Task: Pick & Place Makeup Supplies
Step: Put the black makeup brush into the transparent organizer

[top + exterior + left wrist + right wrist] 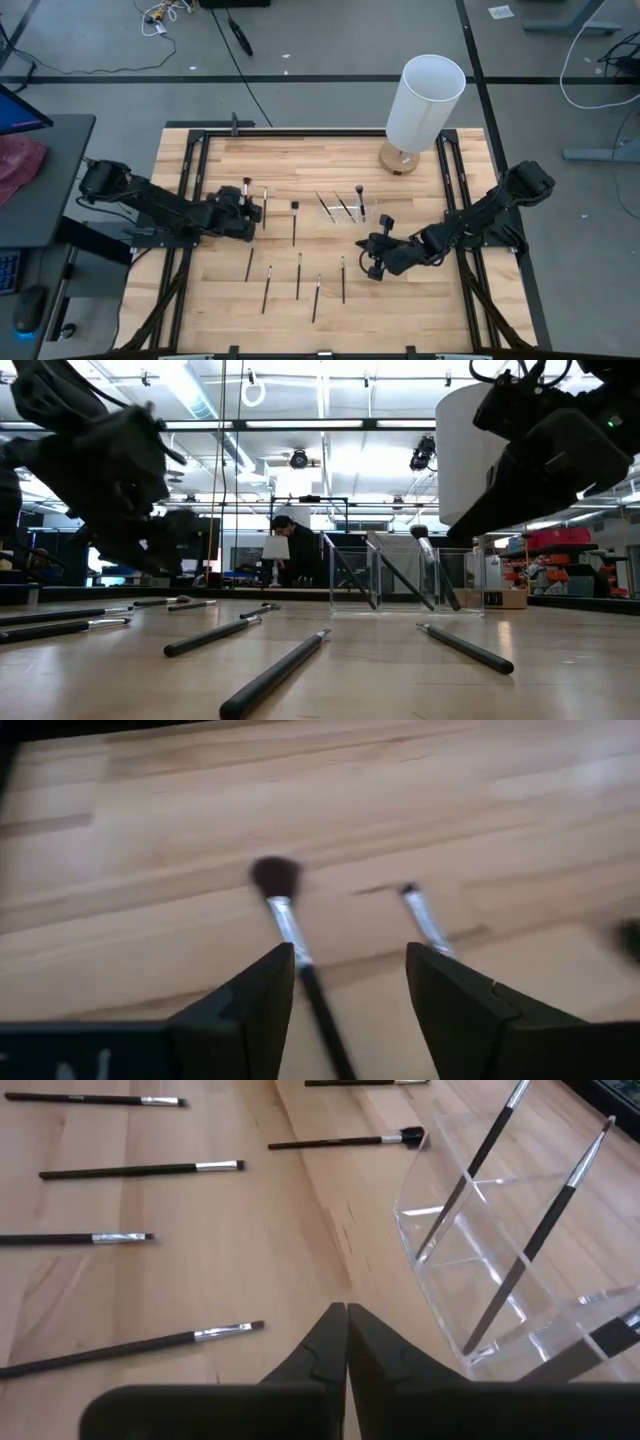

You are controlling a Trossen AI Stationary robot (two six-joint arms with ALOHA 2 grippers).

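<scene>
Three brushes [343,207] stand in clear holder [352,210]; eight more [295,222] lie flat on desk [320,160]. Left gripper [350,982] fingers spread, astride one brush handle [305,975], empty. Right gripper [346,1342] fingers closed, empty, beside holder.

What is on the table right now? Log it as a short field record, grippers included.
left gripper: open, over a dark-tipped brush on the table's left side
right gripper: shut, empty, beside the clear holder
in holder: three brushes leaning inside
loose brushes: eight lying flat on the wooden table
lamp: white cylinder, standing at the far edge
</scene>
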